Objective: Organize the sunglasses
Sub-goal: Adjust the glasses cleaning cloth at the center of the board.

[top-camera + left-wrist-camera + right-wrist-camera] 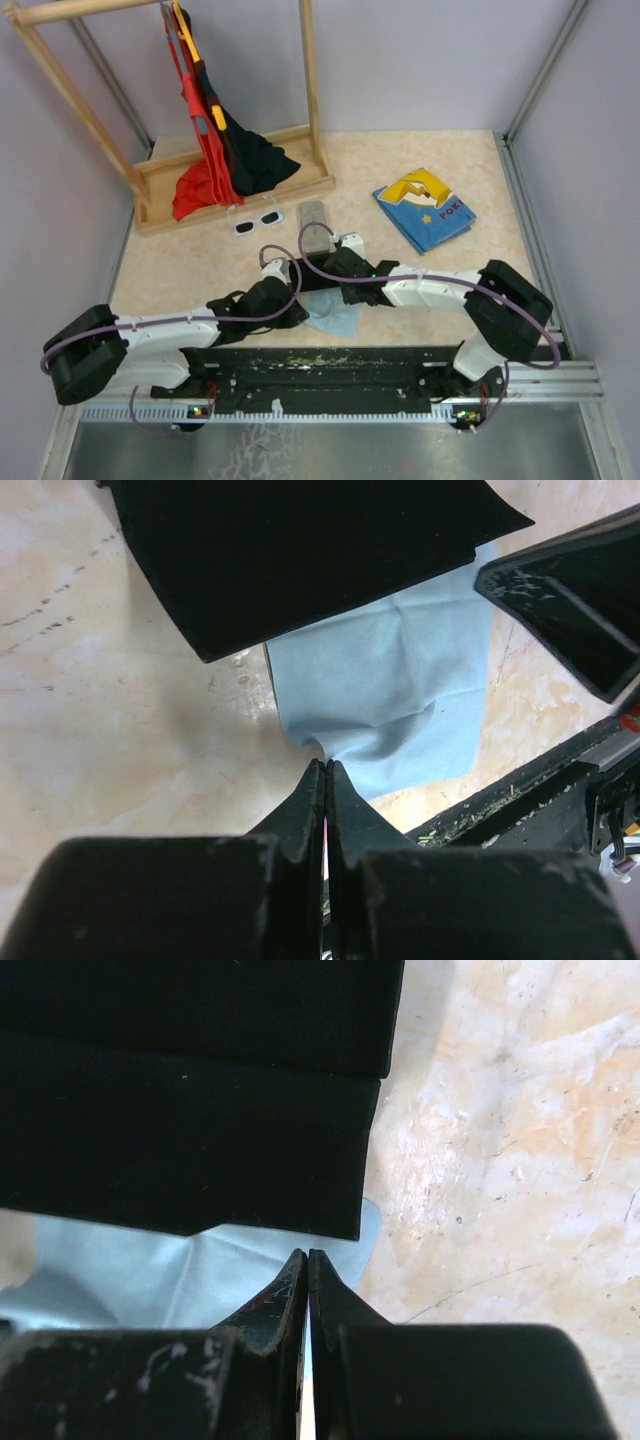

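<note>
White-framed sunglasses [256,218] with dark lenses lie on the table in front of the wooden rack, away from both grippers. Both arms meet at mid-table over a light-blue cloth [335,313]. My left gripper [327,766] is shut, and the edge of the cloth [400,690] bunches up into its tips. My right gripper [308,1254] is shut with nothing between its fingers, its tips just above the same cloth [150,1270]. A black oblong case [190,1100] lies right beyond both grippers' tips [300,550]. In the top view the arms hide part of the case.
A grey case [316,225] stands just behind the arms. The wooden rack [235,190] with red and black garments fills the back left. A folded blue and yellow cloth [425,210] lies back right. A black rail [330,365] runs along the near edge.
</note>
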Available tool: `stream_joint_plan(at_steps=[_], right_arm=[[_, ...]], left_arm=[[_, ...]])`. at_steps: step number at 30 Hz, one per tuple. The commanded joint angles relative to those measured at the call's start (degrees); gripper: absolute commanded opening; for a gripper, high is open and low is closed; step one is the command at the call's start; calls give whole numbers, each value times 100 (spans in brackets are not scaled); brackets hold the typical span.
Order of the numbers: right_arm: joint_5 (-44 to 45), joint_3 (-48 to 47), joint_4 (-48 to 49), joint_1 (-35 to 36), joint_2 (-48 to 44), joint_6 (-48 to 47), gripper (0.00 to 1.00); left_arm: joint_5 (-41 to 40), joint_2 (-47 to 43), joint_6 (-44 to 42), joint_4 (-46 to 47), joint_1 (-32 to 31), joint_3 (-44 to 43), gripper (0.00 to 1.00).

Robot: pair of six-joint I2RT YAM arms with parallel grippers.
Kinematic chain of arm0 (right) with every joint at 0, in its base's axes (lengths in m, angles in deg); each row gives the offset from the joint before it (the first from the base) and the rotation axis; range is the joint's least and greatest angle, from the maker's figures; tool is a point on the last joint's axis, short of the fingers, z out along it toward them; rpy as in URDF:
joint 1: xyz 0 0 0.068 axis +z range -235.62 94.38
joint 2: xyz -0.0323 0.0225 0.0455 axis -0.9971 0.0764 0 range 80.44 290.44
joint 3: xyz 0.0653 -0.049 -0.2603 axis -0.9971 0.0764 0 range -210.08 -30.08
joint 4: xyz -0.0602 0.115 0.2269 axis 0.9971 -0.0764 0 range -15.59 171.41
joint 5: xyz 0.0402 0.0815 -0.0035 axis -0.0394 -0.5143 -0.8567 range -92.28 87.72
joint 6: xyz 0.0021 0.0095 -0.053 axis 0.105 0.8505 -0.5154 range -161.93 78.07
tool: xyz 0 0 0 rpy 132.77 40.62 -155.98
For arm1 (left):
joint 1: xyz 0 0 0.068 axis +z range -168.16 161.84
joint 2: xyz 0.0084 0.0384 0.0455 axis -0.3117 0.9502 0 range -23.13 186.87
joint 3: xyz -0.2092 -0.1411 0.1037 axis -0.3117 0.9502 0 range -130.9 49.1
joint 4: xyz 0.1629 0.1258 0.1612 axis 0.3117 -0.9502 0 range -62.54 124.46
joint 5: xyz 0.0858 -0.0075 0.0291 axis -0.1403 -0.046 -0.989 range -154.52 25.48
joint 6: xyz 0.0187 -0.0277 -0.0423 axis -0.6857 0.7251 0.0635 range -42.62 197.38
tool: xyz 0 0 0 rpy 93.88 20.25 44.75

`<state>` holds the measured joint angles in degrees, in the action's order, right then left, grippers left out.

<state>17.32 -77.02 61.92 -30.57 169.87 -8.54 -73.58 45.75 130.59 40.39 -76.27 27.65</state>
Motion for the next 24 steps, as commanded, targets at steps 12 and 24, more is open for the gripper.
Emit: stream_joint_plan(at_steps=[12, 24], right_arm=[[-551, 614, 658, -2, -2334, -366, 26], [-242, 1255, 643, -20, -3261, -312, 37]], left_arm=[[-40, -261, -529, -540, 62, -26, 1], [144, -113, -470, -106, 63, 234, 1]])
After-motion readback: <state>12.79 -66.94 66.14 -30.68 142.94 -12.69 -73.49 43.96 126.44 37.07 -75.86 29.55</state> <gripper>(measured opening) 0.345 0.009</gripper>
